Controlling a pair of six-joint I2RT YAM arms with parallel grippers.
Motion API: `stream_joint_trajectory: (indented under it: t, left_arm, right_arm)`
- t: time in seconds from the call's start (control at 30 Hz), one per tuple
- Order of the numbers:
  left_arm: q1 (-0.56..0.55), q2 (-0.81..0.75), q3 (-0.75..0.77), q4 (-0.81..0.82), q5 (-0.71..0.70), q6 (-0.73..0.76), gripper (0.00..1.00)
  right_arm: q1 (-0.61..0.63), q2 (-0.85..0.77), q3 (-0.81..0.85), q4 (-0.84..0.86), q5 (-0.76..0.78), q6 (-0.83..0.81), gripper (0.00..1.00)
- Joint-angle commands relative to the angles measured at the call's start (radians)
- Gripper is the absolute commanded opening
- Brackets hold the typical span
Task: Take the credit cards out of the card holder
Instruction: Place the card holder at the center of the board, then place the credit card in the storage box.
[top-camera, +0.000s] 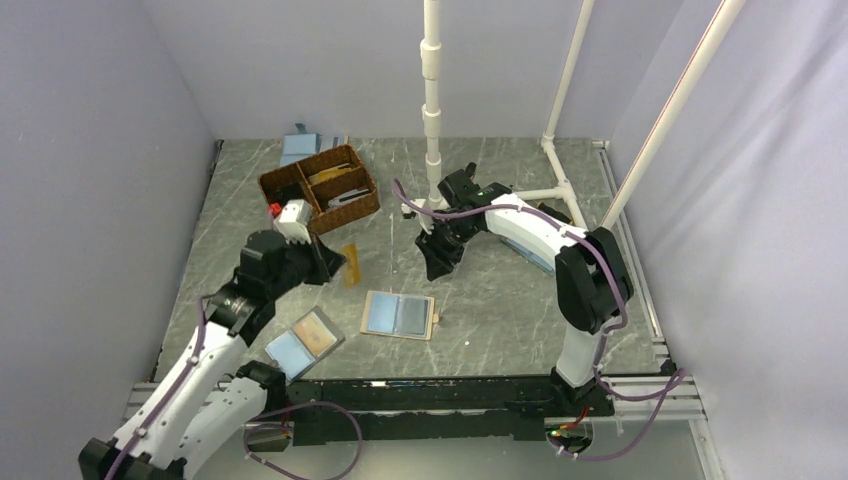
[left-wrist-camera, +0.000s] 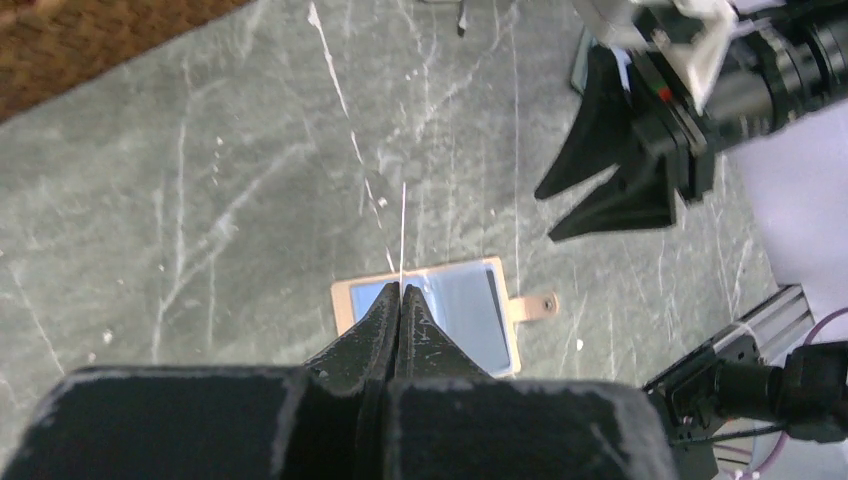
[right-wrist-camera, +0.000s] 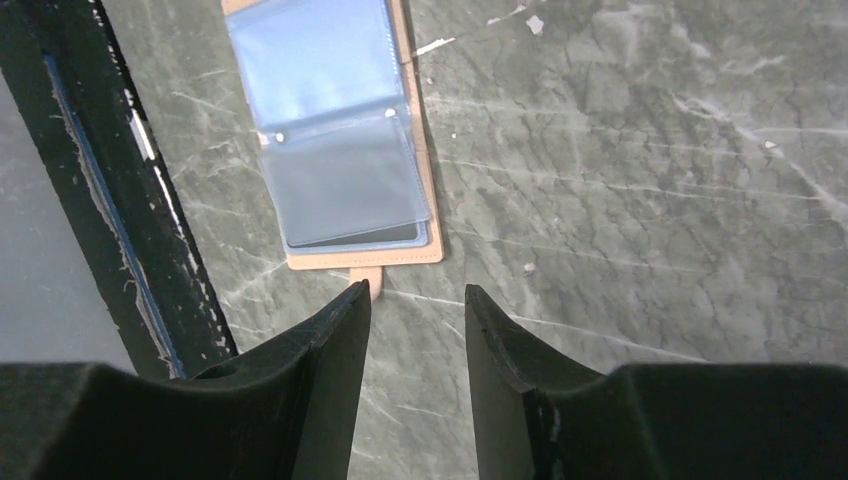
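The card holder (right-wrist-camera: 335, 150) lies open and flat on the grey marbled table (right-wrist-camera: 650, 200), at the upper left of the view. Its two clear sleeves sit one above the other, framed by tan edging. A small tan tab (right-wrist-camera: 366, 277) sticks out from its near edge. The right gripper (right-wrist-camera: 415, 292) hangs just past that edge with its jaws apart, and the left finger (right-wrist-camera: 340, 330) tip is right beside the tab. A black rail (right-wrist-camera: 110, 200) runs along the table's left side.

The left end effector (left-wrist-camera: 400, 288) is hiding the card holder (left-wrist-camera: 465, 305) middle; its pinched card (top-camera: 350, 265) is showing only edge-on; the right wrist view's edge is cutting off the holder's left panel
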Motion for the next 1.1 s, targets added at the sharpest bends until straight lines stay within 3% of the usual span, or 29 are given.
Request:
stream_joint_trajectory:
  t: [0.0, 0.23, 0.53, 1.07]
  left_arm:
    - [0.16, 0.107, 0.106, 0.067, 0.233, 0.106, 0.0]
    - [0.342, 0.389, 0.36, -0.015, 0.437, 0.312, 0.0]
    - [0.369, 0.698, 0.686, -0.202, 0.41, 0.682, 0.0]
    - [0.402, 1.085, 1.044, -0.308, 0.427, 0.858, 0.0]
  right_arm:
    - [0.005, -0.061, -0.007, -0.001, -0.041, -0.048, 0.42]
    - [0.009, -0.099, -0.01, -0.012, -0.082, -0.071, 0.42]
    - [0.017, -0.12, -0.004, -0.027, -0.097, -0.077, 0.41]
    - [0.032, -0.123, 0.002, -0.046, -0.12, -0.092, 0.39]
